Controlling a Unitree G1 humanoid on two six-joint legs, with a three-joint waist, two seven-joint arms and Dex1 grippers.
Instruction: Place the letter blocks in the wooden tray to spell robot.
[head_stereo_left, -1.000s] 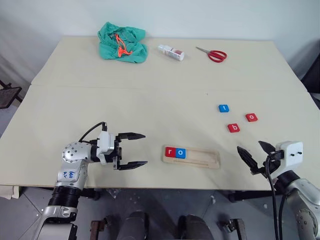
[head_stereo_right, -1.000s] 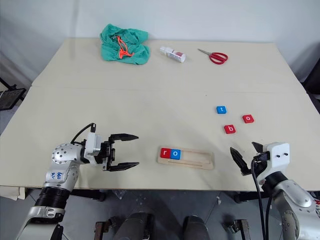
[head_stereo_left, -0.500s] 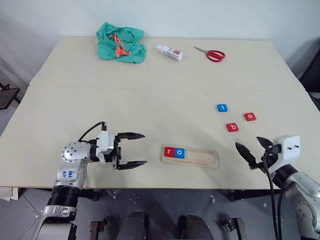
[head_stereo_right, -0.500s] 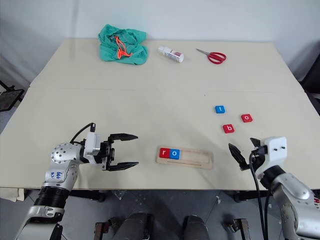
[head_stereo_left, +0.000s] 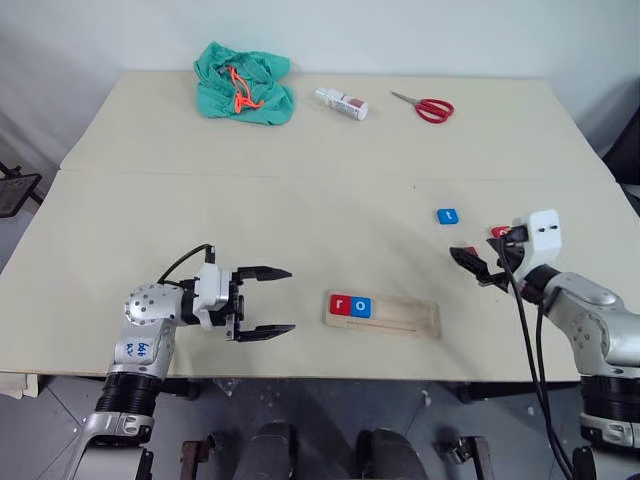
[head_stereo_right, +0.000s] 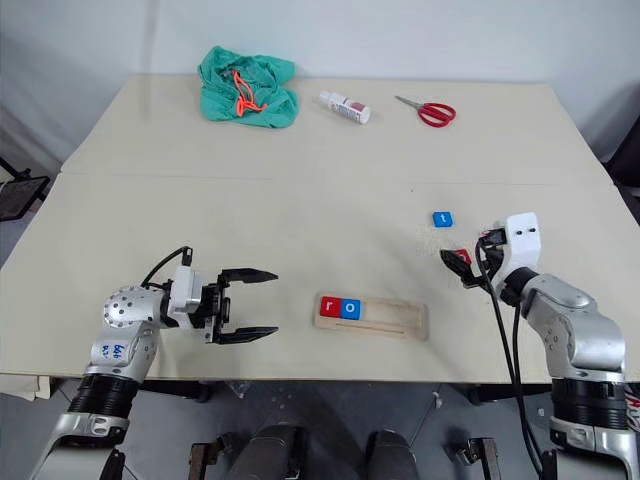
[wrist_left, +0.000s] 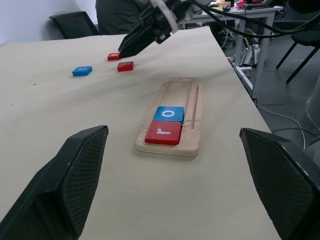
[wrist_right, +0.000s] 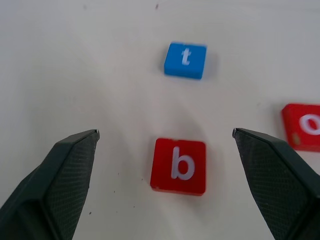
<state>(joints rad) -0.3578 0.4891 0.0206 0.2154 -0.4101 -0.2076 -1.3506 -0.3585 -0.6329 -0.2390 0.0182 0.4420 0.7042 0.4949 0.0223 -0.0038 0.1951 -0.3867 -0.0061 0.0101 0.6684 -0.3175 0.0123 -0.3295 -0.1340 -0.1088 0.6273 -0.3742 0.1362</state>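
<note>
Beige table (head_stereo_left: 250, 220): wooden tray (head_stereo_left: 400, 322), scissors (head_stereo_left: 428, 108), green cloth (head_stereo_left: 242, 84).

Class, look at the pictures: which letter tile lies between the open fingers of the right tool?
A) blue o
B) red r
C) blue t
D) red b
D: in the right wrist view the red b lies on the table between the right tool's spread fingers, with the blue t farther off, while r and o sit in the tray.

Even, diffuse overhead light — bright, no hard glare on the table (head_stereo_left: 300, 200). Shadows soft and short, pooling just under objects. Right wrist view: blue t block (wrist_right: 185, 60) slightly soft toward 12 o'clock. Left wrist view: background at 12–2 o'clock blurred — near fingers dark, grainy.
</note>
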